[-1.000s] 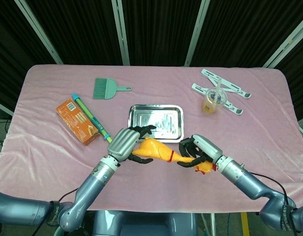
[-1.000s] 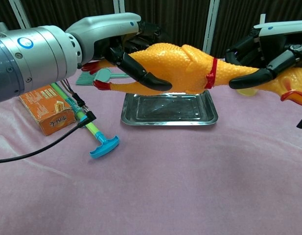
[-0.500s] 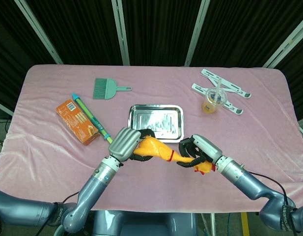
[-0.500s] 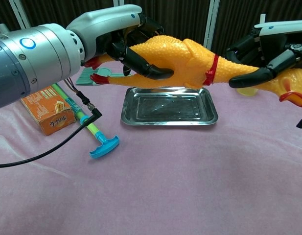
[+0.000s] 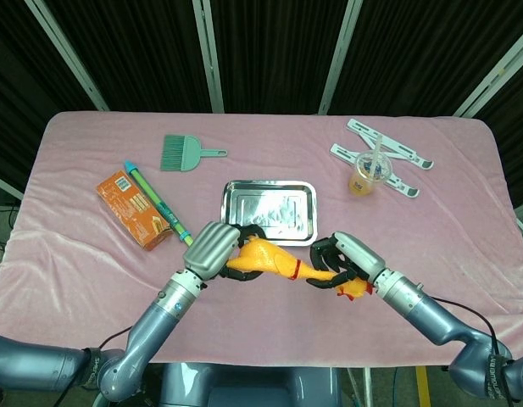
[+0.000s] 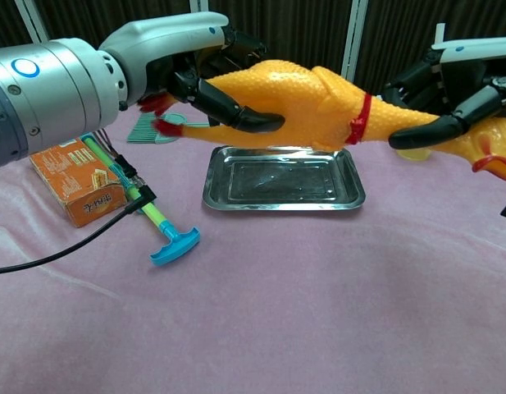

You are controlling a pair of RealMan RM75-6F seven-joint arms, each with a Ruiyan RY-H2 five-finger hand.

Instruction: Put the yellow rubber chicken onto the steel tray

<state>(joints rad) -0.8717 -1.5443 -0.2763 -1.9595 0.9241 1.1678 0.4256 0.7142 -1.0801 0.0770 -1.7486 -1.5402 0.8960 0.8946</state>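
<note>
The pink surface (image 5: 75, 254) carries everything. Both arms hold the chicken (image 5: 274, 260) in the air, level, at the tray's (image 5: 269, 208) 6 o'clock edge; the chest view shows it well clear of the steel. The left hand (image 5: 212, 248) has its fingers (image 6: 236, 119) wrapped round the body and legs end, and the right hand (image 5: 339, 259) has its fingers curled round the neck, next to the head. Against half a second ago, the chicken sits a touch higher in the chest view and the left hand has drawn slightly toward 7 o'clock in the head view. Only the head view fully shows the stand (image 5: 381, 157) and cup (image 5: 367, 176) at 2 o'clock. Both views show the box (image 5: 134, 209), pump (image 5: 159, 205) and brush (image 5: 186, 153) at 10 o'clock.
</note>
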